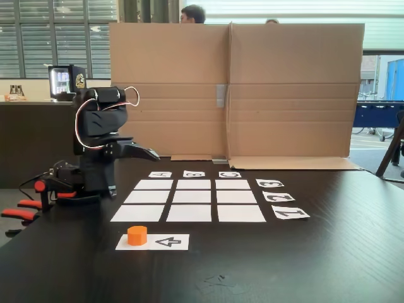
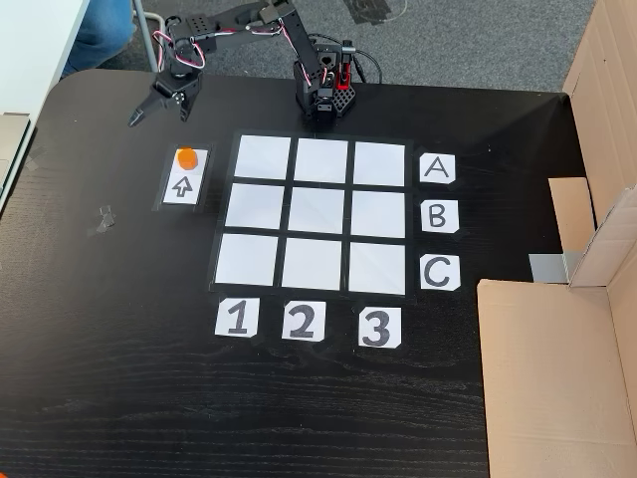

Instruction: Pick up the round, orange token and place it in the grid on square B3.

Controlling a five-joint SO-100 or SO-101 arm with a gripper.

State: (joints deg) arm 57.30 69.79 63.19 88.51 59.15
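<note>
A fixed view shows the end effector [image 2: 149, 108] fully open, empty, near the token [image 2: 186, 156]; another hides its opening.

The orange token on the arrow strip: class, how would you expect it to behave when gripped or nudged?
The token looks short and wide, sitting flat on the arrow strip, so it probably won't tip or roll. Its faceted sides may give the fingers flat faces to press. It looks like small solid plastic, so likely stiff and light; a nudge might slide it.

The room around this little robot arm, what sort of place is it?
Probably an office or lab break area. Behind the cardboard screen are blinded windows and a counter with a small drinks fridge. The black table carries a paper grid.
</note>
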